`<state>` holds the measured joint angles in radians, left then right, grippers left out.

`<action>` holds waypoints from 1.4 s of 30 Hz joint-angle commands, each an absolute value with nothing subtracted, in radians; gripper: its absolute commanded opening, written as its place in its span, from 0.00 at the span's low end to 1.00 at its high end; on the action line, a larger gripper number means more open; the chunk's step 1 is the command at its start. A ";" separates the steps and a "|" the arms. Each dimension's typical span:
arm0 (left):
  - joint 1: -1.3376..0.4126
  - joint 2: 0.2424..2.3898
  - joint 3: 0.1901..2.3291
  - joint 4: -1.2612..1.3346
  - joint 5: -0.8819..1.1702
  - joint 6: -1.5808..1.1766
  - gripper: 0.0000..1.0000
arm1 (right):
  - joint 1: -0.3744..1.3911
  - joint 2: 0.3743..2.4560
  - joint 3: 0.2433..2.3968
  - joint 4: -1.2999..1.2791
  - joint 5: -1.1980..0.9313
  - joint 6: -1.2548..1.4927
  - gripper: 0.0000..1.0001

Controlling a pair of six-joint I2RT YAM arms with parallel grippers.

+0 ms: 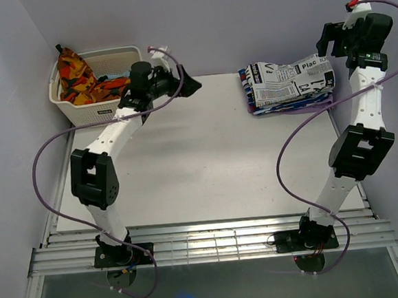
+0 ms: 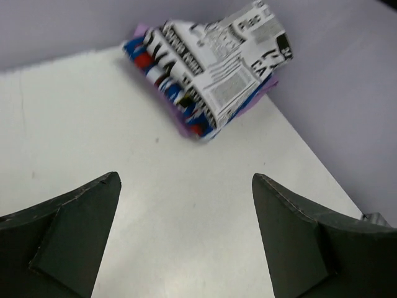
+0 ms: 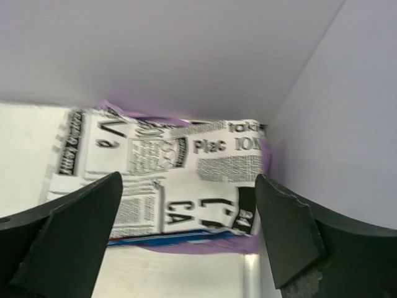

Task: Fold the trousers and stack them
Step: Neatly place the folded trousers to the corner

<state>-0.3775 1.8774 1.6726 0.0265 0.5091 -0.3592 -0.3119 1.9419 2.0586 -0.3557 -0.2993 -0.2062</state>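
R gripper (image 3: 186, 192) gapes wide w/ nothing between its fingers, poised above the folded newsprint trousers (image 3: 167, 180). L gripper (image 2: 186, 186) is spread & empty too, over the table (image 1: 207, 162) near 12 o'clock. The trousers lie atop a blue-white-red folded garment (image 2: 164, 77) (purple cloth peeks out beneath) at the table's 1 o'clock corner. A white basket (image 1: 106, 111) w/ orange-patterned cloth (image 1: 76, 76) sits at 11 o'clock.
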 commanded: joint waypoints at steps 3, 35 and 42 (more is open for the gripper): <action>-0.296 1.659 1.304 0.021 0.630 -0.428 0.98 | -0.310 1.991 1.910 -0.163 -0.316 0.281 1.00; -0.081 1.779 1.543 -0.485 0.629 -0.212 0.98 | -0.285 2.389 1.898 0.186 -0.170 0.258 0.94; -0.071 1.824 1.649 -0.557 0.624 -0.184 0.98 | -0.177 2.061 1.858 0.039 -0.267 0.077 0.90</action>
